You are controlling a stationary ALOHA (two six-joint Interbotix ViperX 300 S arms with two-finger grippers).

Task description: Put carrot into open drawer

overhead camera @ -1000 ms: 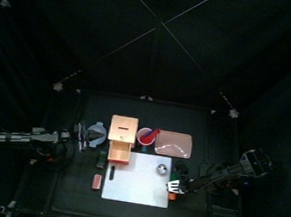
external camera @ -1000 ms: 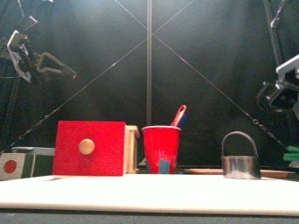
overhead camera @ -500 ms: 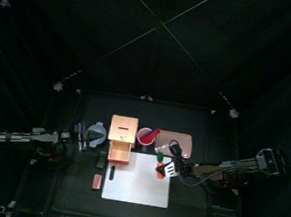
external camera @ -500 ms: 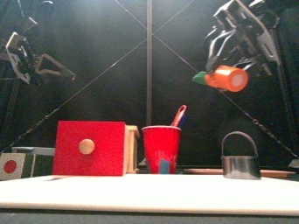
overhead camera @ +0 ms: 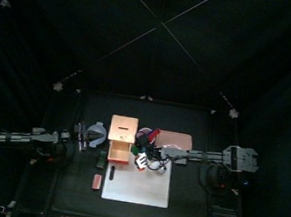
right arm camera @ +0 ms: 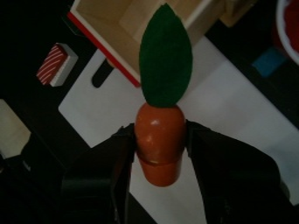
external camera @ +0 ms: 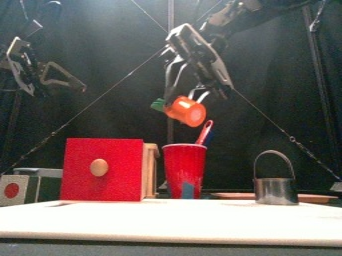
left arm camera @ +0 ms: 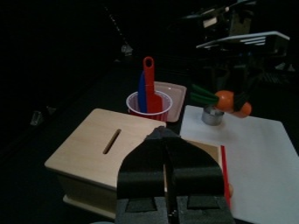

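The right tool (external camera: 191, 98), clamped on the carrot (external camera: 186, 110), has swung inward from the desk's right edge and now hangs above the white board, beside the drawer (overhead camera: 120, 156). The left tool (left arm camera: 172, 153) rests shut.

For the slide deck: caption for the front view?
Right hand holds the carrot in the air in front of the red cup, beside the red-fronted box.

Carrot (right arm camera: 162, 136): smooth, glossy plastic with matt green leaf. Box (left arm camera: 122, 149): pale bare wood, matt top. Cup (external camera: 185, 170): glossy red plastic. Small handled container (external camera: 275, 187): shiny metal.
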